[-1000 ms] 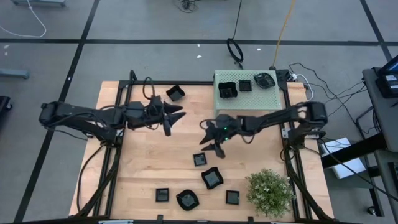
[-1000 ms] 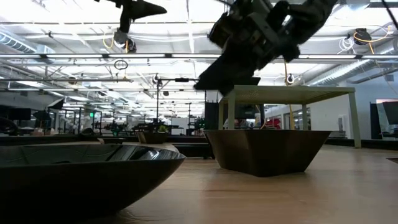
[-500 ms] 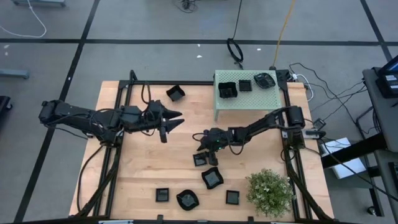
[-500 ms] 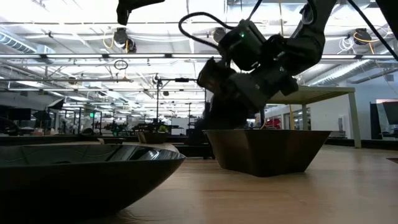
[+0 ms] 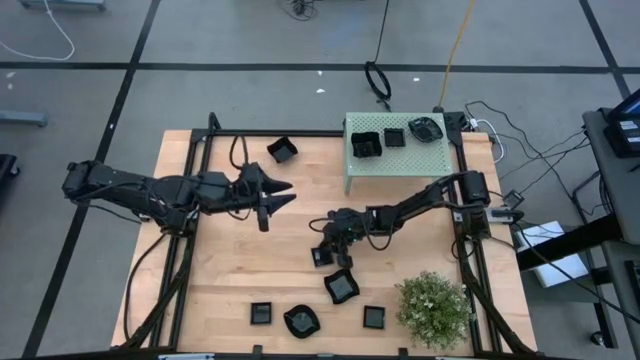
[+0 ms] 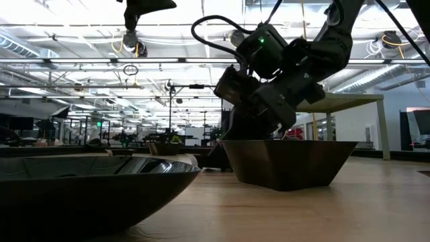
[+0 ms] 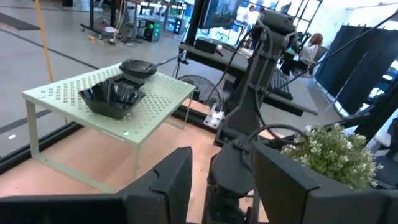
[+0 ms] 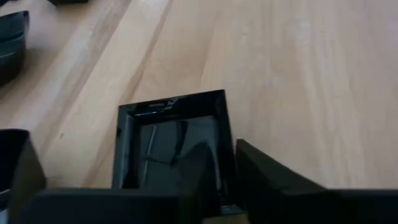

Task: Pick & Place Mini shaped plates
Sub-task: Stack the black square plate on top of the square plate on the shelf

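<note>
The perforated stand (image 5: 395,148) occupies the tabletop's (image 5: 230,270) far right corner and carries three mini shaped plates (image 5: 366,144). The plant (image 5: 432,308) stands at the near right corner. One plate (image 5: 282,150) lies near the far edge. Three plates (image 5: 301,320) line the near edge, two more (image 5: 341,287) lie just behind them.

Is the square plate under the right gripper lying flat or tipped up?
Flat. In the right wrist view the square plate rests rim-up on the wooden table, with the right gripper closing, one finger inside its rim.
</note>
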